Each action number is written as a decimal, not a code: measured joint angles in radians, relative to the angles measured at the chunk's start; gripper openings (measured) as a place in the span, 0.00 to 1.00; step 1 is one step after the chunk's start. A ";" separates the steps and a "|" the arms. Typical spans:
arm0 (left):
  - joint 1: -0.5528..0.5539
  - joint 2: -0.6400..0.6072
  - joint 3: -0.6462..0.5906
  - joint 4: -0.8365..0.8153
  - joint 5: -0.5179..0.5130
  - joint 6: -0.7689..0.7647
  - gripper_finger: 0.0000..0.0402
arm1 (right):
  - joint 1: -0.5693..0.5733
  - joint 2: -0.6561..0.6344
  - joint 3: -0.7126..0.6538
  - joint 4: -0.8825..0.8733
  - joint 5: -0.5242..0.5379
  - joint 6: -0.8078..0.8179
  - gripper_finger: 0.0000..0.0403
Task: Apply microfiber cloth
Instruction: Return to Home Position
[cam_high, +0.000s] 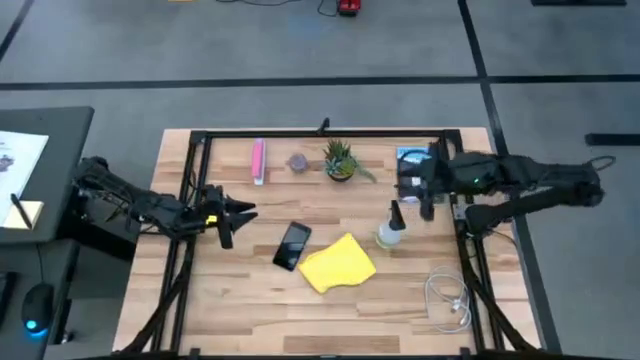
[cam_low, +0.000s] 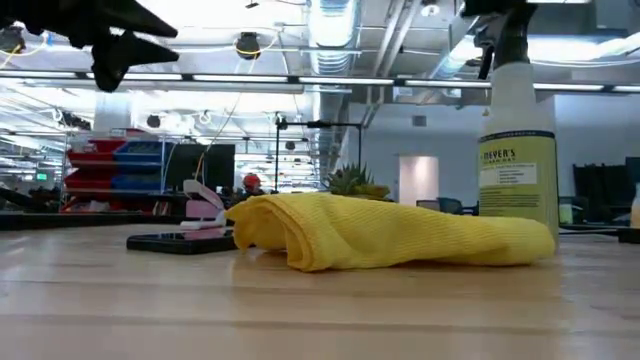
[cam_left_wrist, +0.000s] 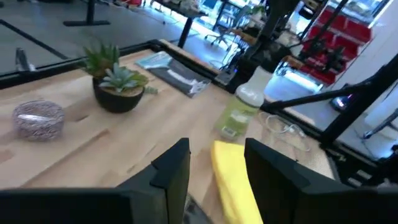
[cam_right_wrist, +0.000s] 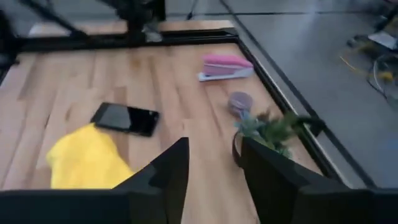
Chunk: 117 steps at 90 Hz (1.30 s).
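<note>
Microfiber cloth (cam_high: 338, 265) crumpled on wood table (cam_high: 240, 300); grey floor (cam_high: 300, 50) around.

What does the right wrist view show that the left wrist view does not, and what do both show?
Only the right wrist view shows the pink bar and the whole black phone. Only the left wrist view shows the spray bottle, the white cable and a flat grey packet. Both show the microfiber cloth, crumpled on the table, the potted plant and a small round grey object. Each also shows its own open gripper: the right gripper and the left gripper.
</note>
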 joint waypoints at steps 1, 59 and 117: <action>0.000 -0.003 0.000 -0.005 0.000 -0.001 0.32 | -0.007 -0.014 -0.015 0.005 -0.007 0.005 0.31; 0.000 -0.015 -0.059 0.065 -0.001 0.086 0.32 | -0.030 -0.560 -0.728 0.455 -0.144 0.183 0.29; 0.292 -0.052 -0.334 0.322 0.284 0.157 0.18 | -0.096 -0.587 -0.925 0.746 -0.294 0.093 0.29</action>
